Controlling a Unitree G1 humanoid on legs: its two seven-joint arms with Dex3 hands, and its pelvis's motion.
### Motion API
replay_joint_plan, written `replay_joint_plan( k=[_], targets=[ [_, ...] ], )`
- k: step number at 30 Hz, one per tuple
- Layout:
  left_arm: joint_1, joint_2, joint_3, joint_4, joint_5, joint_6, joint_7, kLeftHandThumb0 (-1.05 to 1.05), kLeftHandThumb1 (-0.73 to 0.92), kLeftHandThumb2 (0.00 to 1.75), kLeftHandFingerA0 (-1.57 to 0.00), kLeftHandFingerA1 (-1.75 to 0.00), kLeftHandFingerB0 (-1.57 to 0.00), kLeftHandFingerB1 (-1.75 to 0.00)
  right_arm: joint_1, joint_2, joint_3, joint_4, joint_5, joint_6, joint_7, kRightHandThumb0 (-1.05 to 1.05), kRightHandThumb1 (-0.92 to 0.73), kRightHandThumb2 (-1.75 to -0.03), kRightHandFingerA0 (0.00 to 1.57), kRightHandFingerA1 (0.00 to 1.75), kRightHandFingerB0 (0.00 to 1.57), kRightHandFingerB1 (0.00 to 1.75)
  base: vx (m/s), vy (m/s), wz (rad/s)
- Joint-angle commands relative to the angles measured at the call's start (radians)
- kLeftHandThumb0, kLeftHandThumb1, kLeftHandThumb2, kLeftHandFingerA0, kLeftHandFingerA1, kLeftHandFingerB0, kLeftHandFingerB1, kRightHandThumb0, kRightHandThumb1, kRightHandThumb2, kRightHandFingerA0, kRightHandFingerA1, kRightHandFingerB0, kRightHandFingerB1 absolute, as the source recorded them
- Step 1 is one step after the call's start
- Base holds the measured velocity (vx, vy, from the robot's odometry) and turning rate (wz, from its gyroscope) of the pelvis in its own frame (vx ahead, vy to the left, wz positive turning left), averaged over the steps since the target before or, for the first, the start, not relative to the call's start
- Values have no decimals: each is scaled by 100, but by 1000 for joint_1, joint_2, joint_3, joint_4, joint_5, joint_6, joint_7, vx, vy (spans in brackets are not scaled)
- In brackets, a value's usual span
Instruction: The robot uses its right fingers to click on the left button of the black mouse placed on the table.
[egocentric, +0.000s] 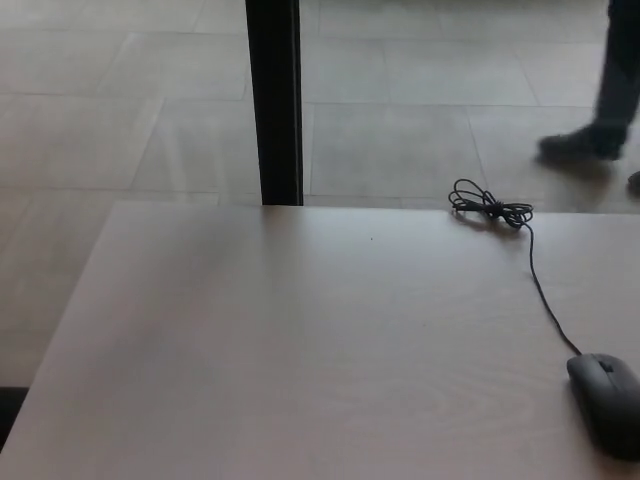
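Robot hand, left and right: neither is shown, so finger state cannot be told.
Mouse (606, 402): black, laid on the bench (300, 350) at its right edge, partly cut off by the frame.
Cable (540, 285): run from the mouse to a coiled bundle (490, 210) at the far edge.
Floor (130, 100): tiled; a person's shoe (580, 145) is seen far right.
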Motion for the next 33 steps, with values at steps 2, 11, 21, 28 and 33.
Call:
replay_joint_plan(
  k=[2, 11, 21, 28, 33],
  targets=[
    [-37, 58, 155, 70, -159, -70, -25, -91, 92, 90, -73, -55, -54, -49, -15, -9, -131, -52, 135, -33, -47, -68, -90, -67, 67, 52, 40, 37, 0, 0, 0],
    [-42, 55, 157, 103, -152, -114, -37, -91, 91, 87, -70, -54, -57, -50, -2, -13, -199, -95, 169, -23, -59, -71, -90, -67, 70, 55, 40, 38, 0, 0, 0],
    [-61, 69, 150, 117, -176, -107, -36, -91, 92, 88, -77, -58, -57, -50, -105, -131, -321, -121, 224, 105, -163, -70, -92, -68, 68, 57, 40, 41, 0, 0, 0],
    [-69, 71, 135, 111, -179, -111, -36, -94, 86, 96, -70, -56, -55, -51, -241, -221, -369, -144, 263, 196, -224, -61, -69, -110, 63, 66, 23, 48, 0, 0, 0],
    [-64, 69, 118, 114, -176, -121, -28, -88, 92, 86, -69, -52, -55, -49, -351, -269, -346, -178, 256, 175, -219, -70, -88, -67, 56, 47, 37, 37, 0, 0, 0]
  ],
)
